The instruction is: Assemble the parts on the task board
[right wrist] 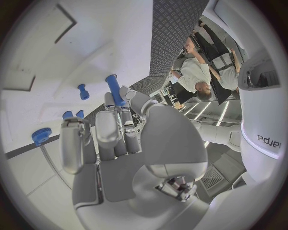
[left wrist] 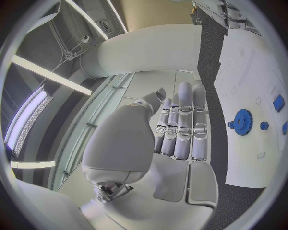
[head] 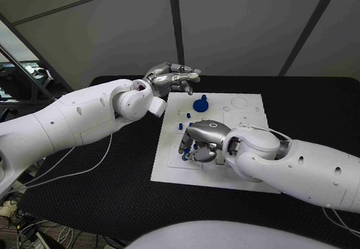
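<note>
The white task board [head: 245, 117] lies in the middle of the black table. On its far part stands a blue gear [head: 201, 105] [left wrist: 243, 121], with small blue pegs [head: 180, 125] nearby. My right hand [head: 199, 143] is above the board's left half, fingers pointing at the board. In the right wrist view a long blue peg [right wrist: 114, 90] sticks out between its thumb and a fingertip, apparently pinched. My left hand [head: 173, 76] [left wrist: 180, 124] hovers over the board's far left corner, with its fingers stretched out and nothing in them.
More blue pieces sit by my right hand: short pegs. A blue piece [left wrist: 278, 102] lies beyond the gear. Black table [head: 310, 102] surrounds the board. Cables hang off the table's left edge [head: 68, 171].
</note>
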Tool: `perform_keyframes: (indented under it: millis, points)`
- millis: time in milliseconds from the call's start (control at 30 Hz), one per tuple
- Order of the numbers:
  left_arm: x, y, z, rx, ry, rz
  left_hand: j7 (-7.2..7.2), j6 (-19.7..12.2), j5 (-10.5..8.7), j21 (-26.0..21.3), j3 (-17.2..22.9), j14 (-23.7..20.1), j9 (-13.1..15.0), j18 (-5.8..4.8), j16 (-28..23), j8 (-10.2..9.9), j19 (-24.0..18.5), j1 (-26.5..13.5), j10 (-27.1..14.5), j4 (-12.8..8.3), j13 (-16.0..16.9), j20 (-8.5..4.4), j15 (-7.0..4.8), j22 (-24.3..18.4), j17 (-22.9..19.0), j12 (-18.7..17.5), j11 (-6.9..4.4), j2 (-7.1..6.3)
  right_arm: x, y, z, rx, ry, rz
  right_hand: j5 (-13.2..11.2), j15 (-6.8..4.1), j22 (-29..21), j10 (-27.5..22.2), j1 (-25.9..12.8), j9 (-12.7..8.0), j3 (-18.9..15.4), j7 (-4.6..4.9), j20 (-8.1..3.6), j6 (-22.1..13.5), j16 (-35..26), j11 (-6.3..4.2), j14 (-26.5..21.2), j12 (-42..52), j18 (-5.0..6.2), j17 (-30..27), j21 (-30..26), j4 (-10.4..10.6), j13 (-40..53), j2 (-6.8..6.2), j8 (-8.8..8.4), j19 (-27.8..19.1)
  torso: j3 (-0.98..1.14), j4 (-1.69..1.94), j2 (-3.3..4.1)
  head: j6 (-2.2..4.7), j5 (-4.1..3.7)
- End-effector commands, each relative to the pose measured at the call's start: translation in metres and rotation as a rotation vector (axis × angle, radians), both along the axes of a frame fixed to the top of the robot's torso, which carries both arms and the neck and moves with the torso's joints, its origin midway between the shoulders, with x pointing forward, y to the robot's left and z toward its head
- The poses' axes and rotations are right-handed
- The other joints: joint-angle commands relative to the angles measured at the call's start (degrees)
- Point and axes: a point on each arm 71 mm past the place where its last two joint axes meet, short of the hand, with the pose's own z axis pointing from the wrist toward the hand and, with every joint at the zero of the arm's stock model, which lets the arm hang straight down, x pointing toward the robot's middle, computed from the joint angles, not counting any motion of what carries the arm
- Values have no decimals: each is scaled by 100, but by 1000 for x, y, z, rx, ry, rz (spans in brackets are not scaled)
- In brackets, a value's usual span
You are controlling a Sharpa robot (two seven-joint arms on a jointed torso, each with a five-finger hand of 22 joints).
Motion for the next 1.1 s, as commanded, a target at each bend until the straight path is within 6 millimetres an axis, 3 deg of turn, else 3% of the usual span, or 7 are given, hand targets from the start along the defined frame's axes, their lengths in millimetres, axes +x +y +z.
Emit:
perform_keyframes:
  millis: [33,1100]
  points:
    - [0,-1,2,-6,-4,-13,15,-22,-35,-34,-11,-40,8,-76,-39,-33,-30,-30,-56,-34,6,-10,-9,-10,-7,-36,-1,51,-4,0,-7,-30,17,13,18,-24,794,118,19,3,40,40,-33,18,15,-106,10,38,-27,6,-11,-8,10,67,-18,228,1,3,1,-3,5]
    - [0,0,1,-3,2,-18,17,-27,-36,-45,-15,-43,10,-75,-49,-39,-32,-31,-63,-36,11,-8,-7,-16,-10,-40,1,52,-3,-3,-6,-66,-92,-23,38,-25,808,130,30,6,57,33,-30,30,46,-112,17,26,-30,57,0,-27,14,66,-17,234,2,-2,4,11,26]
